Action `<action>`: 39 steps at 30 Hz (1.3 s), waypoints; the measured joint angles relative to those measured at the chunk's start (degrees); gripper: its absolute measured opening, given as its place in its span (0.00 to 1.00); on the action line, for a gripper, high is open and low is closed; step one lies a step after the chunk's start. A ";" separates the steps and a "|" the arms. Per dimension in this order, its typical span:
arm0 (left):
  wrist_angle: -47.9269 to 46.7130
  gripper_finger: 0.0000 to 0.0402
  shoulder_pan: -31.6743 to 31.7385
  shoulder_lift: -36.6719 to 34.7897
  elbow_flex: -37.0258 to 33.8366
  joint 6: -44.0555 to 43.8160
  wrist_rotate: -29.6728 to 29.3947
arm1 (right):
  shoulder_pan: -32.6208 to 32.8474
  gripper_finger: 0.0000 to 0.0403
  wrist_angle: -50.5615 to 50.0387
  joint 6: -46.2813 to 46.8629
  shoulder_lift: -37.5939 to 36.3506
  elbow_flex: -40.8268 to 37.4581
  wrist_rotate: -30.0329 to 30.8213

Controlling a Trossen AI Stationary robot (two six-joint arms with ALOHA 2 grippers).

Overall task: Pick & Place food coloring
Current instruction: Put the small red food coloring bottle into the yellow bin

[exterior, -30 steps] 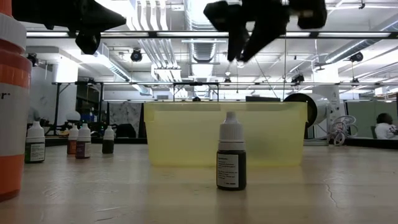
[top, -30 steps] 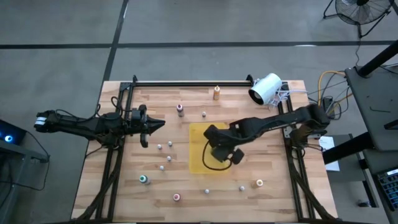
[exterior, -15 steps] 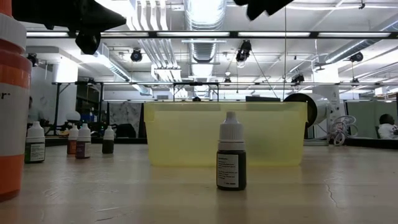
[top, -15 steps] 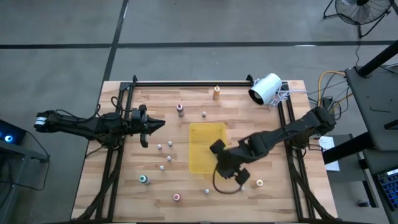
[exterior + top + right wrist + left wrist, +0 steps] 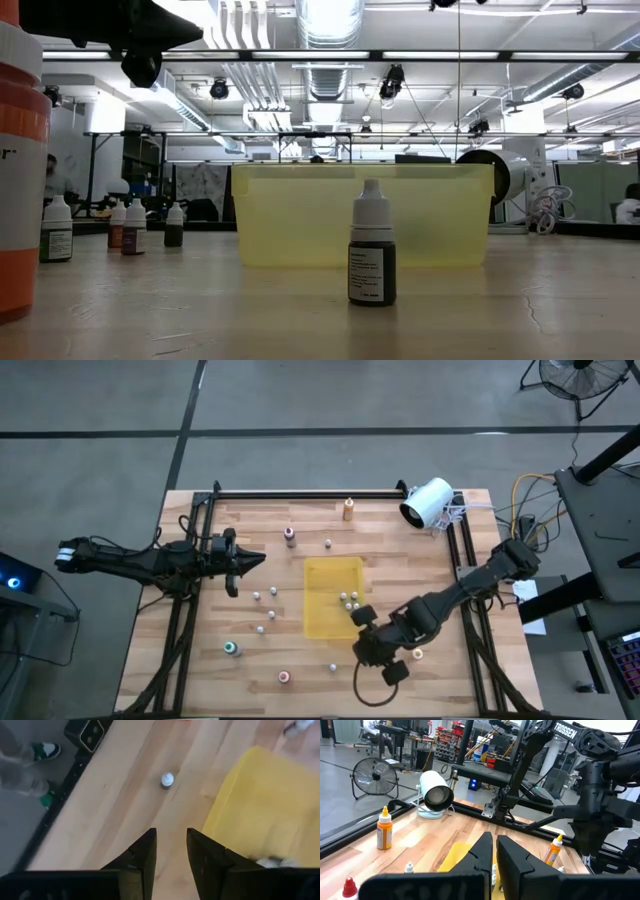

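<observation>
The food coloring bottles stand scattered on the wooden table: an orange one [image 5: 348, 509], a maroon-topped one [image 5: 289, 536], a teal-topped one [image 5: 231, 648], a pink-topped one [image 5: 284, 677] and several small whitish ones [image 5: 268, 610]. A few more lie in the yellow tray [image 5: 322, 610]. My right gripper [image 5: 365, 650] hangs open above the table just near of the tray, nothing between its fingers [image 5: 145, 857]; a small white-capped bottle [image 5: 167, 779] stands ahead of it. My left gripper [image 5: 238, 560] waits shut at the table's left, held level.
A big white cylinder-shaped device [image 5: 427, 503] lies at the far right corner. Black frame rails [image 5: 300, 493] run along the far edge and both sides. In the low view one dark bottle [image 5: 371, 260] stands before the tray [image 5: 300, 215].
My right gripper has swung from over the yellow tray toward the table's near edge and has rolled about its own pointing line. With it gone from there, the small bottles in the tray show. My left arm has kept still.
</observation>
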 joint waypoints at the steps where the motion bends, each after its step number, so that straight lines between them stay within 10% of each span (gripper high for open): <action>1: -0.01 0.00 0.00 0.00 0.00 0.00 0.00 | 0.07 0.26 -0.64 2.12 0.21 0.00 0.01; 11: 0.01 0.00 0.01 0.00 0.00 0.00 0.02 | 1.81 0.30 -10.54 17.22 0.57 -1.48 0.02; 39: 0.00 0.00 0.00 0.00 0.00 0.00 0.01 | 7.80 0.45 0.56 20.01 0.57 -15.21 -3.49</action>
